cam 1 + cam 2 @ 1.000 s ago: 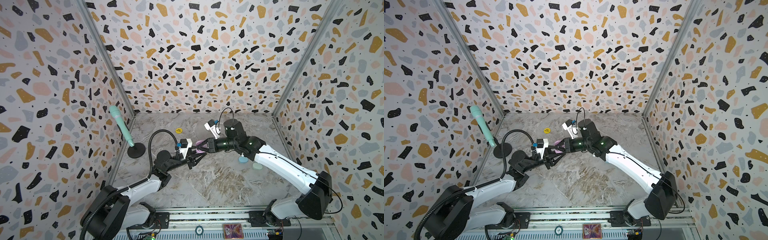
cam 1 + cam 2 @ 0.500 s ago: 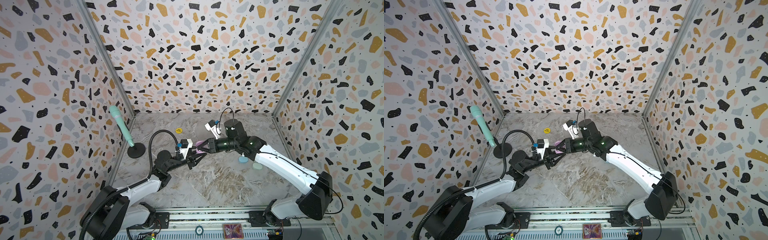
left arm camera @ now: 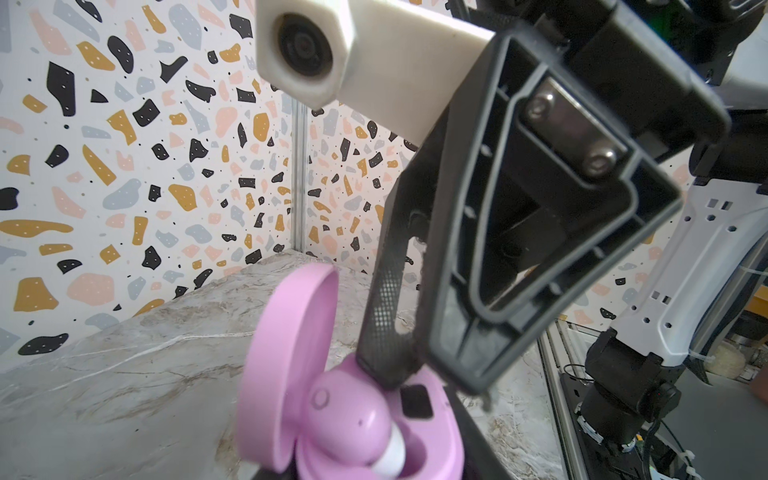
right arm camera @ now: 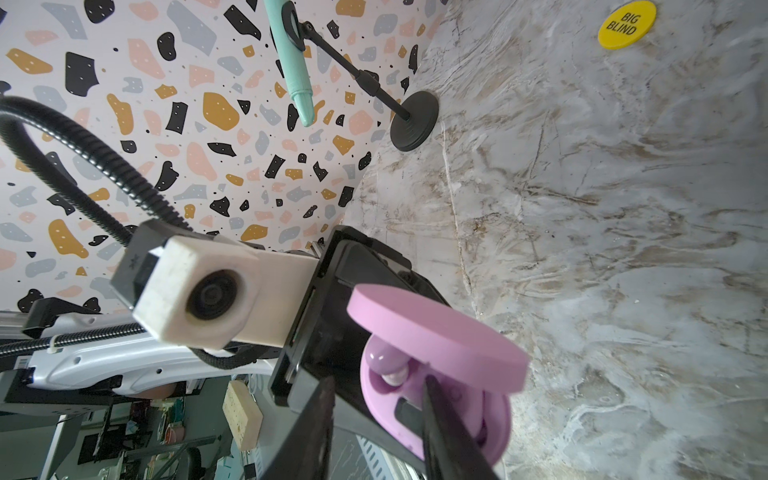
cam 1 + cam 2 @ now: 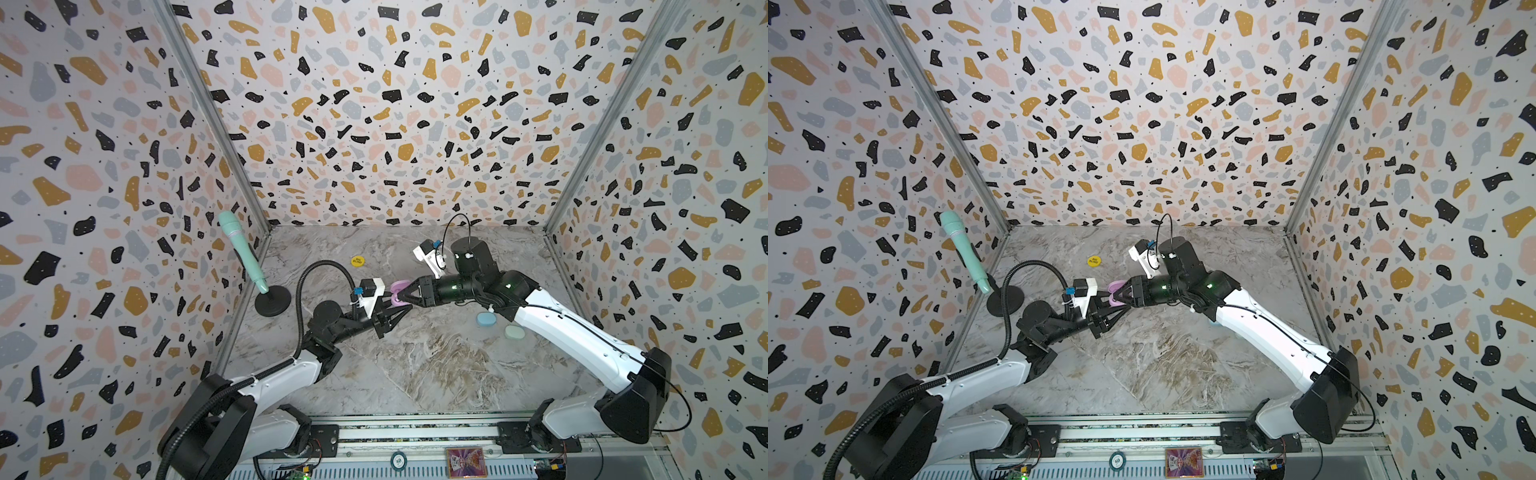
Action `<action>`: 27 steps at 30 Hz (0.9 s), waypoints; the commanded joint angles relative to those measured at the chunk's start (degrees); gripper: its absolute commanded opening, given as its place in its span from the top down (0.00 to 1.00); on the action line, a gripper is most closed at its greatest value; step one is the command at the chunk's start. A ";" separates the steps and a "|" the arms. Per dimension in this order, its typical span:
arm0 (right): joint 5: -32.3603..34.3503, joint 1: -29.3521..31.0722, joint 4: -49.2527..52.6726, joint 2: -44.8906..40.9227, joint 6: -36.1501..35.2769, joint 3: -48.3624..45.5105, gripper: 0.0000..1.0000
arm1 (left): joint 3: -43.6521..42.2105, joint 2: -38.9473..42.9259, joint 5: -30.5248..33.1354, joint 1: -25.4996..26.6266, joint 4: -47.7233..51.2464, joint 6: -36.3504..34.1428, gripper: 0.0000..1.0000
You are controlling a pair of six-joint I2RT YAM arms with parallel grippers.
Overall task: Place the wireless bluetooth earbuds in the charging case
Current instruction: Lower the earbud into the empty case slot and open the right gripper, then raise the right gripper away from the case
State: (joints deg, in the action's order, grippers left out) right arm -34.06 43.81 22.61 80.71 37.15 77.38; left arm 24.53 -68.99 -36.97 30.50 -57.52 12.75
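My left gripper (image 5: 392,308) is shut on the base of a pink charging case (image 5: 398,290), held above the table with its lid (image 3: 286,365) swung open. A pink earbud (image 3: 353,419) with a whitish tip lies in one well of the case, also seen in the right wrist view as the earbud (image 4: 384,357) under the lid (image 4: 436,336). My right gripper (image 5: 401,296) reaches in from the right, jaws slightly apart and open. One finger (image 4: 444,436) rests inside the case next to the earbud; the other finger (image 4: 311,436) stands outside it. Nothing sits between them.
A blue oval case (image 5: 486,319) and a pale green oval case (image 5: 514,331) lie shut on the table under my right arm. A yellow disc (image 5: 357,261) lies behind the grippers. A mint microphone (image 5: 243,249) on a black stand (image 5: 272,300) stands by the left wall.
The right gripper's jaws have spread a little over the case. Both arms and the pink case stay almost where they were.
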 commanded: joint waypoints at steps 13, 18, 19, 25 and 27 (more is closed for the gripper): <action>3.91 1.49 4.75 -0.57 -2.03 5.90 0.63 | 0.14 3.60 4.44 1.14 2.23 -7.75 1.00; 5.16 1.71 9.76 -0.47 -3.95 10.06 0.63 | 0.16 3.34 4.68 1.14 2.13 -7.72 1.00; 5.66 1.72 10.75 -0.53 -4.25 11.05 0.63 | 0.25 3.25 4.71 1.14 2.18 -7.74 1.00; 9.68 1.28 17.38 2.56 -7.39 18.36 0.51 | 0.51 2.67 4.02 1.14 2.12 -7.48 1.00; 11.50 0.88 19.92 5.02 -8.95 22.10 0.46 | 0.47 2.72 3.95 1.14 2.23 -7.37 1.00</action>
State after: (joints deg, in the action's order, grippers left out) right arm -25.91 44.99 37.06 83.37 31.42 95.61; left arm 24.53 -66.48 -32.47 31.31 -53.54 6.15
